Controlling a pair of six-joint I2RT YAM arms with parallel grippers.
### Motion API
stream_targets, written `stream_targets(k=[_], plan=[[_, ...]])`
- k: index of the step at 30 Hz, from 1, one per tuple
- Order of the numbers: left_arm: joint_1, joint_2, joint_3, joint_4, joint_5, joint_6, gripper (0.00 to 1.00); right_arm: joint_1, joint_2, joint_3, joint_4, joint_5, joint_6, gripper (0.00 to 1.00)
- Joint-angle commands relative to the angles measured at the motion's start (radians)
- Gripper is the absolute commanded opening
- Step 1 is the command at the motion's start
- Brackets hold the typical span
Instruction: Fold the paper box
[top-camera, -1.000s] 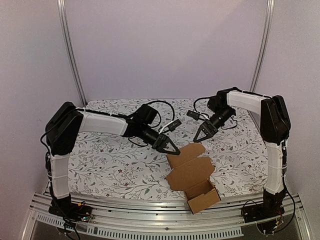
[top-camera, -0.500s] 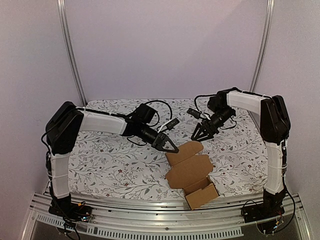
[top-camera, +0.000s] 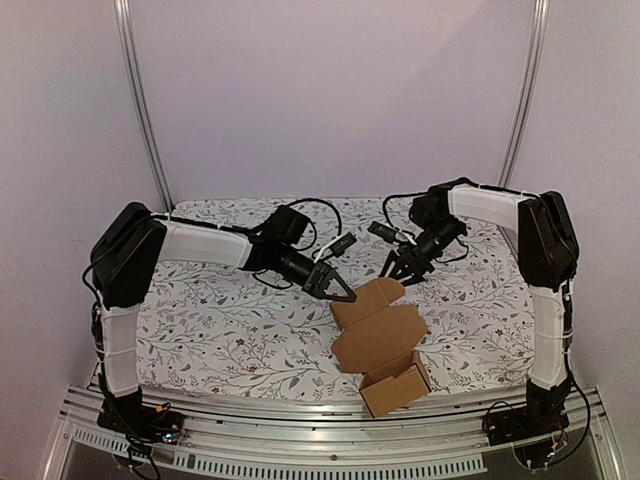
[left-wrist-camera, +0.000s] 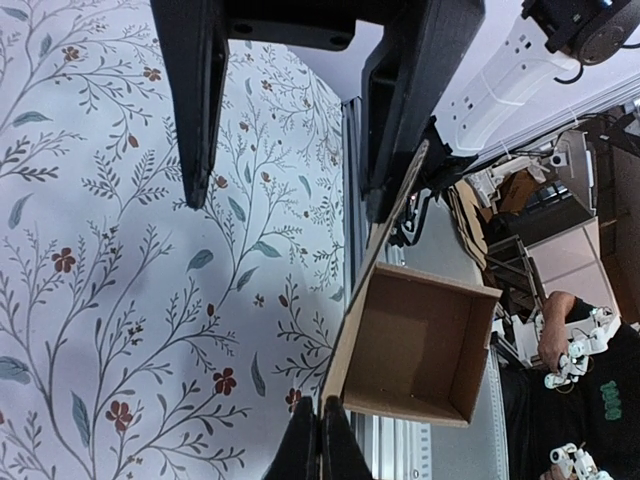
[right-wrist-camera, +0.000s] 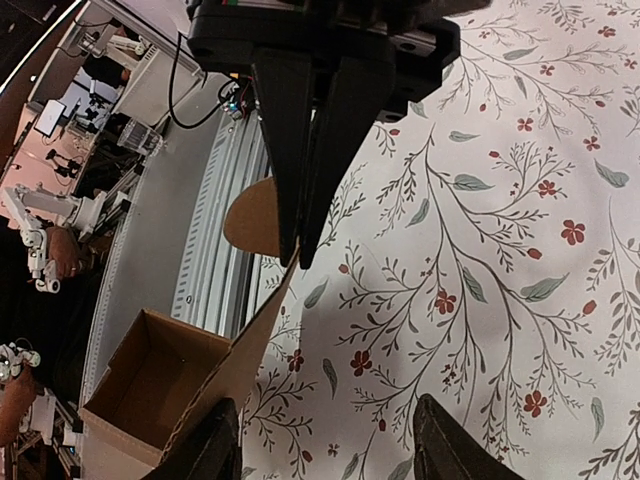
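Paper box (top-camera: 383, 343), brown, pinched by left claw (top-camera: 349, 297), right claw (top-camera: 397, 279) spread

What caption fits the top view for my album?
A half-folded paper box on flowered cloth: left fingers pinch one flap, right fingers hover open beside it.

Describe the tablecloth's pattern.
The tablecloth is white with grey-green leafy vines and small red flowers. It shows best in the right wrist view.
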Motion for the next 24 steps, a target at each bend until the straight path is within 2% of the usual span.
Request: stream_targets(k=[1, 7, 12, 24], plan=[[0.026, 0.021, 0.008, 0.003, -0.041, -0.006, 0.0, 0.016, 0.003, -0.013, -0.461, -0.04, 0.009, 0.57], [0.031, 0.021, 0.004, -0.014, -0.043, 0.006, 0.0, -0.002, -0.006, -0.02, -0.458, -0.035, 0.03, 0.57], [0.034, 0.008, -0.011, -0.012, -0.048, 0.01, 0.0, -0.082, 0.015, -0.004, -0.46, -0.07, 0.074, 0.56], [0.04, 0.008, -0.081, 0.268, -0.021, -0.191, 0.0, -0.081, -0.009, -0.008, -0.446, -0.109, 0.066, 0.68]])
